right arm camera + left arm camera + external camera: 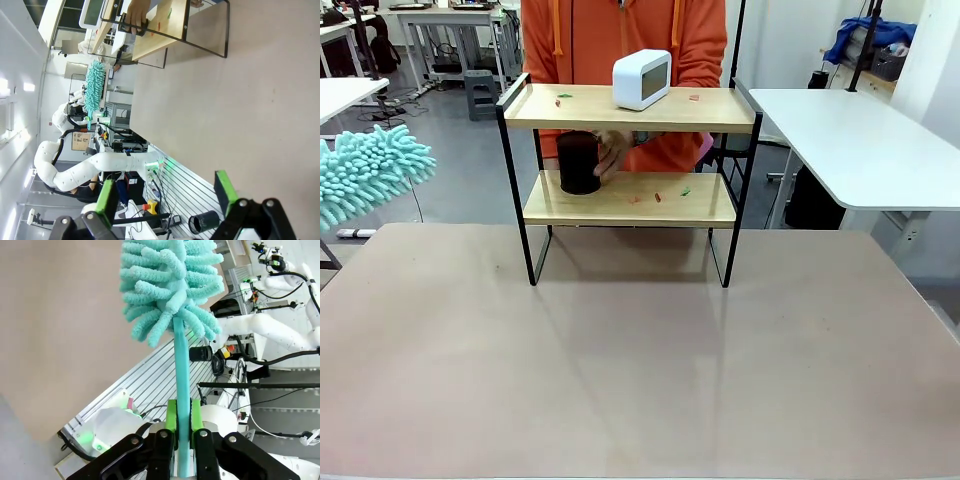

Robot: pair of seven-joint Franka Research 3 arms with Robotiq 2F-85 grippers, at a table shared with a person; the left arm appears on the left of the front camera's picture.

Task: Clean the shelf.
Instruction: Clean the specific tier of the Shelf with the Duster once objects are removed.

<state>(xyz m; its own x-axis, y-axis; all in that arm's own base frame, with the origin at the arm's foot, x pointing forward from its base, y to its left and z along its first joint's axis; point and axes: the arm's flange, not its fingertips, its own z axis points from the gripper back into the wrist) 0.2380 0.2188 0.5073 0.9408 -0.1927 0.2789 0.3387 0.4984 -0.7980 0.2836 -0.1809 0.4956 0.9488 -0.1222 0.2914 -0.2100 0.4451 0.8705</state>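
Two claws — left claw [183,416] pinching duster [170,285], right claw [166,190] spread wide.

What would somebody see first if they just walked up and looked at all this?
Probably the fluffy turquoise duster poking in at the left edge of the front view, its handle clamped in the left gripper. Next, the shelf standing at the table's far side, with a white box on its top board. Behind it a person in an orange top has a hand on a dark cup on the lower board.
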